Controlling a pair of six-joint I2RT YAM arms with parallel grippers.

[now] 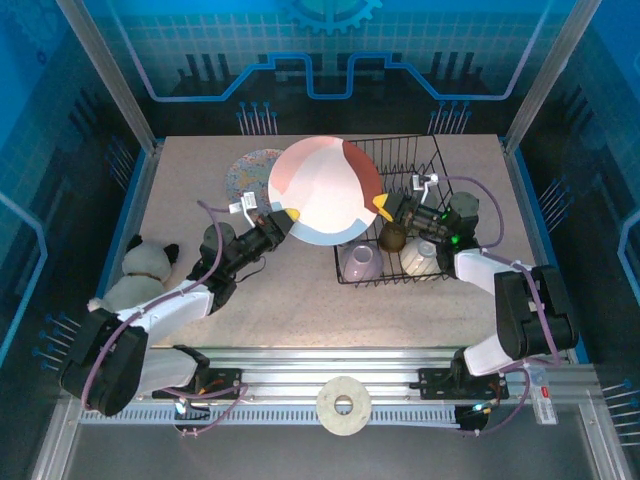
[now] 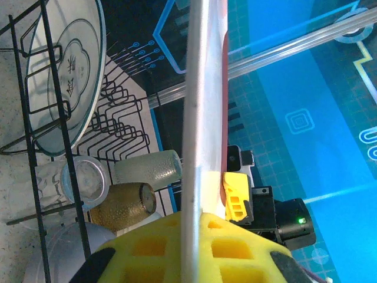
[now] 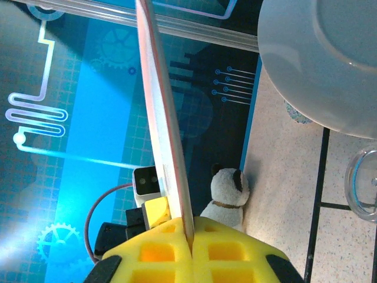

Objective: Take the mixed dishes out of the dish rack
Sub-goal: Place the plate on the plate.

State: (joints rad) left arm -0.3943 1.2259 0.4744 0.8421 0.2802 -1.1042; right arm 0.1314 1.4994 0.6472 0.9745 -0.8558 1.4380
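- plush [image 1: 145, 263] sits at the table [image 1: 300, 300] left edge, beside the left arm. A wide leftward swing could clip it. Low risk.
- bowls [image 1: 358, 262] and cup [image 1: 392, 237] are in the near part of the rack [image 1: 400, 140], close under the right arm's wrist. Any dip there could knock them.
- left gripper [image 1: 283, 215] is clamped on the left rim of the red plate [image 1: 322, 190], and right gripper [image 1: 383, 207] is clamped on the opposite rim. The plate is held face-up over the rack's left edge.
- Main risk is two arms on one rigid plate. If they move out of sync, the plate gets twisted or pulled and could slip from the pads or chip.
- Both wrist views show only the thin rim between the pads, so each bite is shallow.
- If either side lets go, the other holds a big plate by one edge, and it could pivot and sag.
- I can't tell how far the plate clears the prongs. A sideways drag could snag it.
- floral plate [image 1: 250, 175] lies at the far-left of the table, just beside the red plate's rim. A careless set-down there would bang plate on plate.
- glass [image 2: 147, 168] is deeper in the rack, so a snag that jolts the rack could tip it.
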